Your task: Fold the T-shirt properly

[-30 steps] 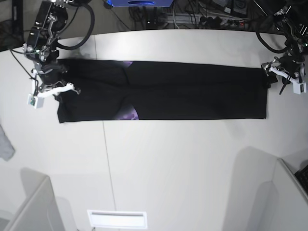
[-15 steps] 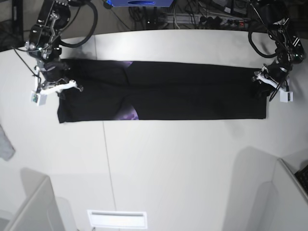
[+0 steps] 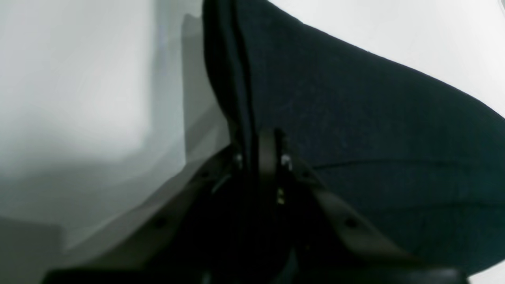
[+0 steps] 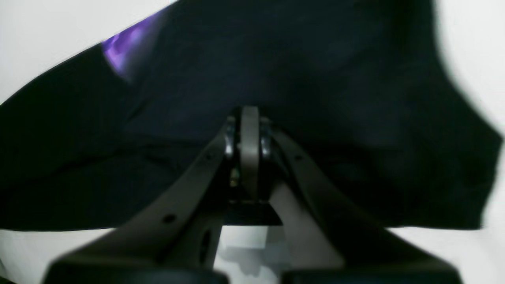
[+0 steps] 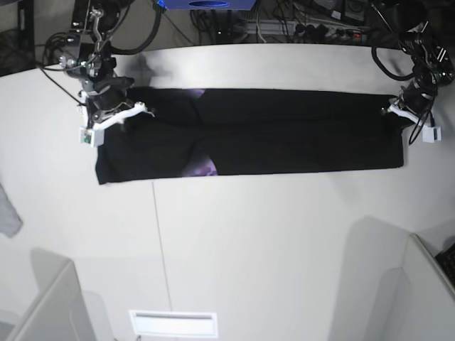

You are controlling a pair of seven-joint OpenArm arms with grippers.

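The black T-shirt (image 5: pixel 284 131) lies folded into a long band across the white table (image 5: pixel 249 234), with purple print (image 5: pixel 202 168) showing at a fold left of middle. My left gripper (image 5: pixel 399 114) is shut on the band's right end. In the left wrist view the gripper (image 3: pixel 256 148) pinches the edge of the black cloth (image 3: pixel 375 138). My right gripper (image 5: pixel 108 117) is shut on the band's left end. In the right wrist view the gripper (image 4: pixel 249 118) is closed on black cloth (image 4: pixel 315 79), with a purple patch (image 4: pixel 126 43) beyond.
A small grey cloth scrap (image 5: pixel 8 213) lies at the table's left edge. Cables (image 5: pixel 284 25) run behind the table's far edge. Pale panels stand at the lower left (image 5: pixel 43 298) and lower right (image 5: pixel 419 298). A white slotted plate (image 5: pixel 173 323) sits at the front.
My left gripper moved onto the shirt's right end and closed on it. My right gripper moved to the right. The whole band has shifted a little to the right.
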